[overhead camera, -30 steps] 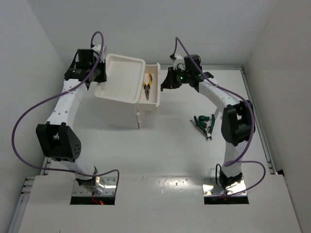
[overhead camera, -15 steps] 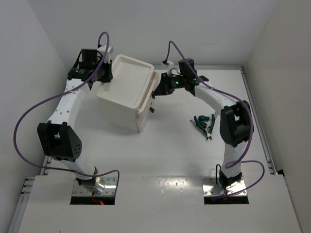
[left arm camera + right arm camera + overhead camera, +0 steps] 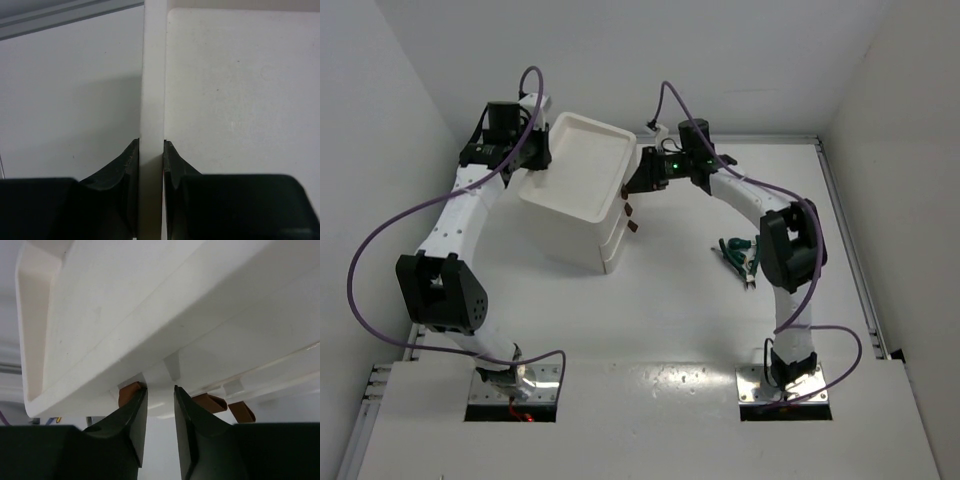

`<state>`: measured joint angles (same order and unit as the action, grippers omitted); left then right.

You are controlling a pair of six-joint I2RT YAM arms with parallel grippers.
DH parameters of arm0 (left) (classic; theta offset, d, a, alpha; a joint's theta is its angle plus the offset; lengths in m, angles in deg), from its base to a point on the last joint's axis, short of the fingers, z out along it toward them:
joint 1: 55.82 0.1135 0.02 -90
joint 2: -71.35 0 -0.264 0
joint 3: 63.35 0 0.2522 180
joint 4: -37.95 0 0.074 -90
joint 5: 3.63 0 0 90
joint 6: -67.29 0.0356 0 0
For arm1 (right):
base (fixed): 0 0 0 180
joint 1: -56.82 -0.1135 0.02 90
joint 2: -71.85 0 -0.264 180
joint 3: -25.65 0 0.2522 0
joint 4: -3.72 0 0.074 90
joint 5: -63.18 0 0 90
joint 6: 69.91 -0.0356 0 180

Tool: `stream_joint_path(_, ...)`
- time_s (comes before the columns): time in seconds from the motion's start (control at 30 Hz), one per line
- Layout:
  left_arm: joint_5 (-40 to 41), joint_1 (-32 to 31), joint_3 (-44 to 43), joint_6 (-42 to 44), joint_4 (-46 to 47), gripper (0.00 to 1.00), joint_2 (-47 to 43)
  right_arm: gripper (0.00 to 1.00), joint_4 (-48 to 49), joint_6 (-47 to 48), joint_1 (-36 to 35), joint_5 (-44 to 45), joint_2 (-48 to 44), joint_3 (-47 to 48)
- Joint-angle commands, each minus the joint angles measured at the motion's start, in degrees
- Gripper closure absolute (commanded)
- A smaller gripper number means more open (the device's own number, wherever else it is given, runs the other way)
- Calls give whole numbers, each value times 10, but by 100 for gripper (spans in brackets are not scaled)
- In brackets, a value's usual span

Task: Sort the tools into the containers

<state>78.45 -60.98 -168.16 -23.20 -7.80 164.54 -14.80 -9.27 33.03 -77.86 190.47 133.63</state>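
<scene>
From above, the white drawer unit stands at the counter's 10 o'clock, its top tray bare and its drawers pushed in. The dark green-handled pliers lie on the counter at the unit's 4 o'clock, beside the right arm's elbow. The left gripper meets the tray's 9 o'clock rim, and the right gripper meets the drawer fronts. The left wrist view shows the left gripper clamped on the tray's rim. The right wrist view shows the right gripper narrowly parted, with a red-brown handle touching one finger's outer side.
</scene>
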Motion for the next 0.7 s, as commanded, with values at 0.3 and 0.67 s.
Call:
stream_joint_path(0.3, 15, -32, 19, -151, -53, 100, 49, 45, 92, -2, 15, 2, -75, -7)
stream_joint_path(0.67, -61, -14, -32, -108, -75, 68, 93, 45, -51, 394, 56, -85, -143, -169)
